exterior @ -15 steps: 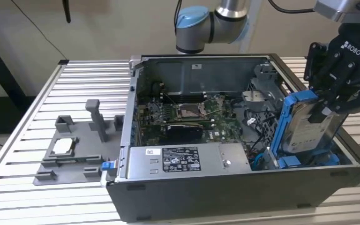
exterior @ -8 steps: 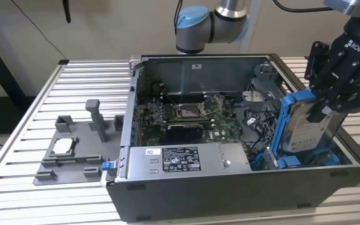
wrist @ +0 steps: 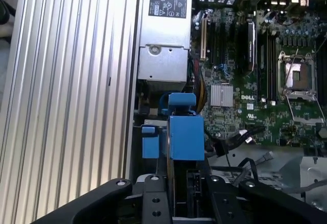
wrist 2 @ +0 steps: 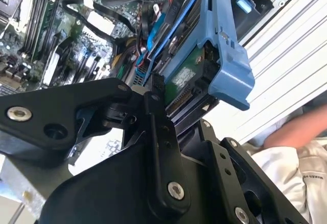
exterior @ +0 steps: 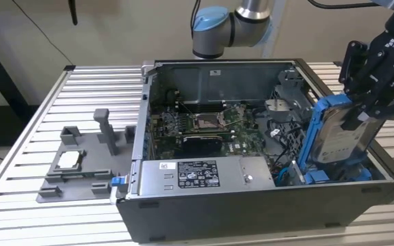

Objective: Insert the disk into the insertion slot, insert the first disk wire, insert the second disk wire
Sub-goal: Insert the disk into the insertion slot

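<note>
The disk (exterior: 339,134), a silver-grey drive with a white label in a blue caddy, stands nearly upright and tilted over the front corner of the open computer case on the exterior view's right. My black gripper (exterior: 367,111) is shut on its upper end. Below it lies the insertion slot (exterior: 334,175), a grey bay with blue fittings, and the disk's lower end reaches down to it. In both wrist views the blue caddy (wrist 2: 225,55) (wrist: 185,132) sticks out from between my fingers (wrist: 153,198). Loose black disk wires (wrist: 240,138) lie inside the case beside the bay.
A silver labelled power-supply box (exterior: 197,174) fills the case's front beside the bay. The motherboard (exterior: 204,125) lies behind it. A grey fixture (exterior: 80,164) sits on the slatted table (exterior: 94,87) at the exterior view's left. A person's arm (wrist 2: 299,129) shows beyond the table.
</note>
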Robot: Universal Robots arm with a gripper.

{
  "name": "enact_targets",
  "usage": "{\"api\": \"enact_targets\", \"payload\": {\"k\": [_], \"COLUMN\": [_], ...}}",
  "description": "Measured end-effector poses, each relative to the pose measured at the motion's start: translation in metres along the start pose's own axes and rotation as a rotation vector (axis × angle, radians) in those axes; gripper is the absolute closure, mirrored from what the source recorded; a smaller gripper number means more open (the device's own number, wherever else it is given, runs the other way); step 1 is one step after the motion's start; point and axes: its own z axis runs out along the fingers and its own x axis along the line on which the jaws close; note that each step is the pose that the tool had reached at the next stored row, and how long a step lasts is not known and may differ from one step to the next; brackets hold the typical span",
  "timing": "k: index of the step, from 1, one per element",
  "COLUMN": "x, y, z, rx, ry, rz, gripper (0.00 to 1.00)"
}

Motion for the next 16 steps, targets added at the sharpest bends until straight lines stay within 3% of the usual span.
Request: {"api": "enact_targets", "payload": {"k": [2,8,11,12,16], "x": [0.0002,0.0005,0.0009,0.0011,0.0023], "y": [-0.0034,-0.0115,-0.0161,-0.0193,-0.0343], "z": [-0.0035,-0.0086,-0.0096,-0.0102,-0.0116], "rx": [-0.0094,-0.0732,-0.1235,-0.1373,-0.1615], "ry": [-0.0049,-0.008,-0.01,-0.0108,-0.012], "rz": [-0.001,0.001,0.002,0.002,0.002], "gripper": [0.69,0.69,0.69,0.69,0.69]}}
